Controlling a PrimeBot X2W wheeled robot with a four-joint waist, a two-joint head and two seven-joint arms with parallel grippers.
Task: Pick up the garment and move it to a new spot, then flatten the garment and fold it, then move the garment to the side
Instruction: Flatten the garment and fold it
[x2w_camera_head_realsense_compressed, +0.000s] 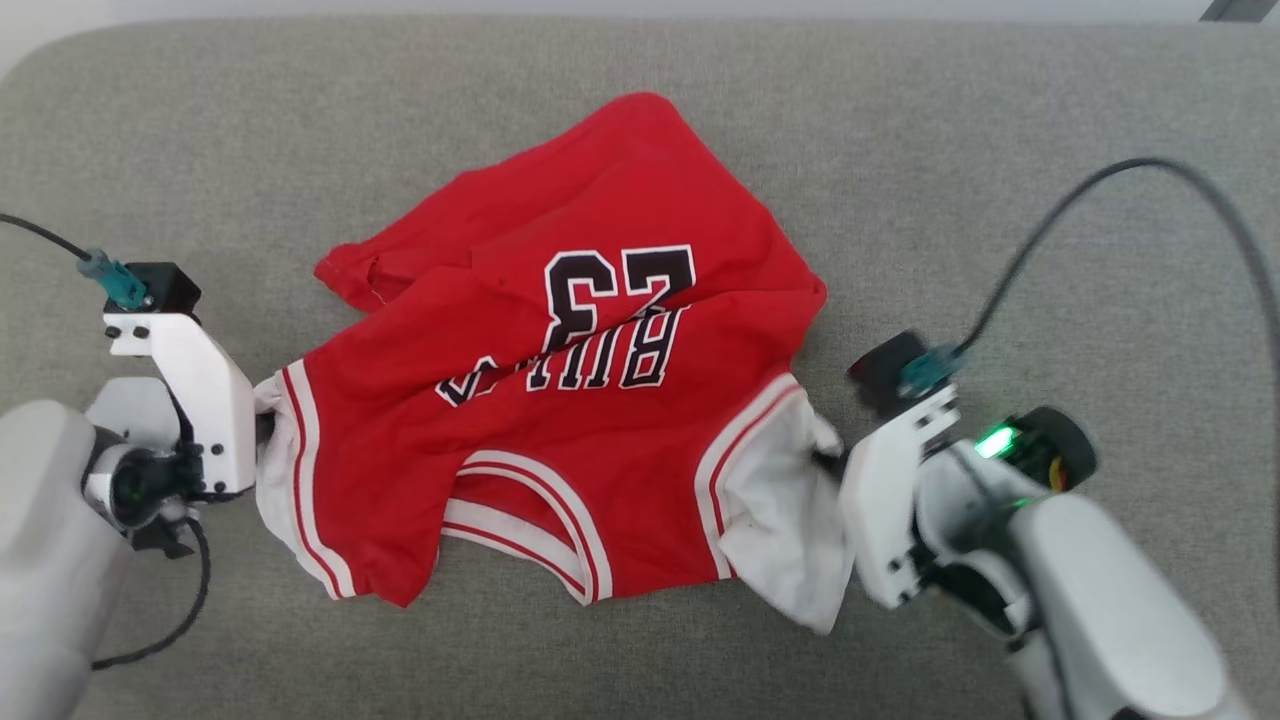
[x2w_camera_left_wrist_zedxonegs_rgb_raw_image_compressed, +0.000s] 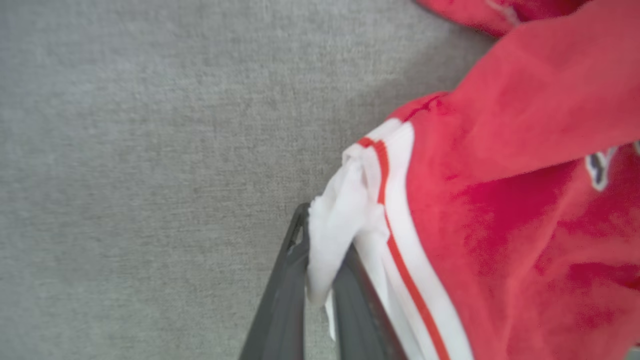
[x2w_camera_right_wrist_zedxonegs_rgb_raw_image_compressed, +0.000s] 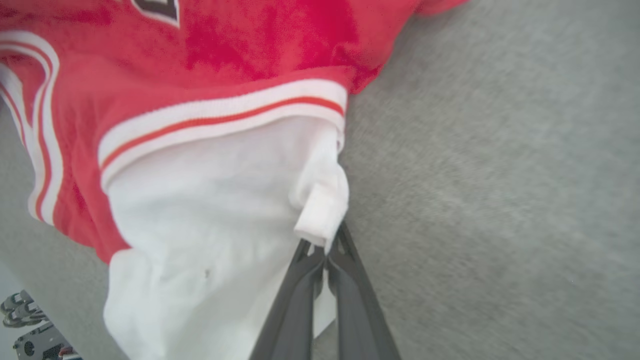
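- Head view: the garment (x2w_camera_head_realsense_compressed: 590, 400) lay rumpled in the middle of the grey surface (x2w_camera_head_realsense_compressed: 1000, 120). Its print faced up and read upside down, and its far end was folded over itself. The left hand (x2w_camera_head_realsense_compressed: 262, 420) sat at the left sleeve (x2w_camera_head_realsense_compressed: 272, 470), and the right hand (x2w_camera_head_realsense_compressed: 828, 462) at the right sleeve (x2w_camera_head_realsense_compressed: 790, 520). The step looked like a lift by both sleeves. It would go best with both arms rising level and drawing apart, so that the body hung flat and did not twist.
- Left wrist view: the left hand (x2w_camera_left_wrist_zedxonegs_rgb_raw_image_compressed: 322, 245) was pinching a bunched fold of the left sleeve (x2w_camera_left_wrist_zedxonegs_rgb_raw_image_compressed: 335, 225). The white cloth sat well down between the dark fingers (x2w_camera_left_wrist_zedxonegs_rgb_raw_image_compressed: 287, 280). That hold looked sound, so a steady outward pull should have been safe there.
- Right wrist view: the right hand (x2w_camera_right_wrist_zedxonegs_rgb_raw_image_compressed: 327, 252) was pressed together on a small folded tab at the edge of the right sleeve (x2w_camera_right_wrist_zedxonegs_rgb_raw_image_compressed: 210, 200). The cloth was caught only near the tips. So thin a bite could slip, so this side wanted a slow start and no jerk.
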